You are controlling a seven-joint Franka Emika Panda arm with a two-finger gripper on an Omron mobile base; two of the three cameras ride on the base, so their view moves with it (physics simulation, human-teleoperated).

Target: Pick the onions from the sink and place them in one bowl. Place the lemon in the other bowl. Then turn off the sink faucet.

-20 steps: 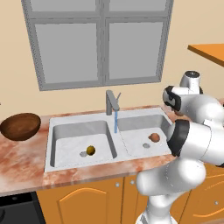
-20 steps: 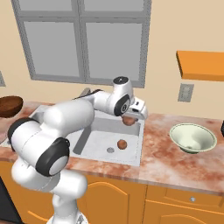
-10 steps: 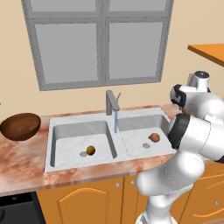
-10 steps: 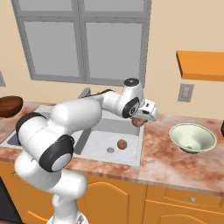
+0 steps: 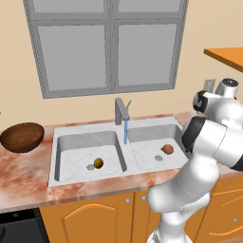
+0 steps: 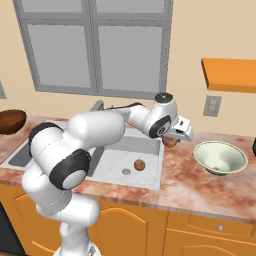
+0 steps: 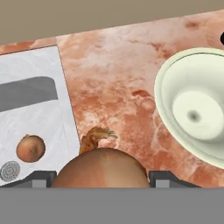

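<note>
Reddish-brown onion (image 7: 101, 168) is clamped between the wide-set jaws of the gripper (image 6: 175, 136) and carried above the counter (image 7: 118, 87), between sink (image 7: 39, 118) and pale bowl (image 7: 192, 109), presumably for release there. A second onion (image 6: 139, 164) and the lemon (image 5: 98, 163) lie in the basins; water (image 5: 126, 132) is seen running from the faucet (image 5: 120, 110).

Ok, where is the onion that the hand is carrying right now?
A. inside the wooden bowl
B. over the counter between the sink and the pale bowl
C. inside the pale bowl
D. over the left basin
B: the hand grips an onion above marbled counter, with the sink on one side and the pale bowl on the other.
</note>
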